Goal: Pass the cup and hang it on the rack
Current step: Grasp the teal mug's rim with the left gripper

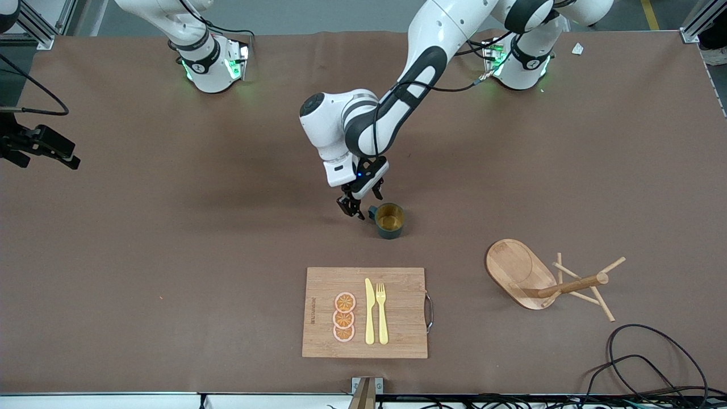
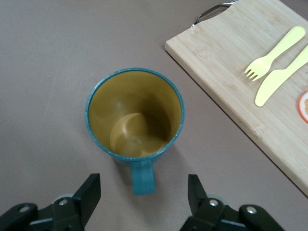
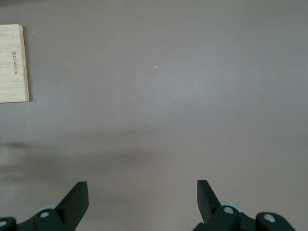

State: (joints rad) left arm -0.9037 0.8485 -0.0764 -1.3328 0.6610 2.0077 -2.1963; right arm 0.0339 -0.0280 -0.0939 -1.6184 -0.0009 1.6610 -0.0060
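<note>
Landmark for this report: the wooden cutting board (image 1: 364, 312), nearest the front camera, carrying three orange slices (image 1: 344, 317), a yellow knife (image 1: 370, 311) and a yellow fork (image 1: 382, 312).

The rack (image 1: 545, 281) stands upright on the table (image 1: 170, 238), beside the board toward the left arm's end, pegs pointing away from its oval base.

The cup (image 1: 389, 220) stands upright on the table, farther from the front camera than the board and near it, mouth up, empty. Judged light, rigid and smooth-walled, possibly slippery; a breakable material cannot be ruled out. The handle (image 2: 143, 174) is the sensible hold, as it leaves the body clear for a pass.

The left claw (image 1: 352, 205) is low, just beside the cup. In the left wrist view the handle points into the gap between its fingers (image 2: 89, 191), which stand apart on either side, touching nothing.

The right claw (image 3: 142, 196) waits over bare table toward the right arm's end, fingers spread wide, holding nothing.
</note>
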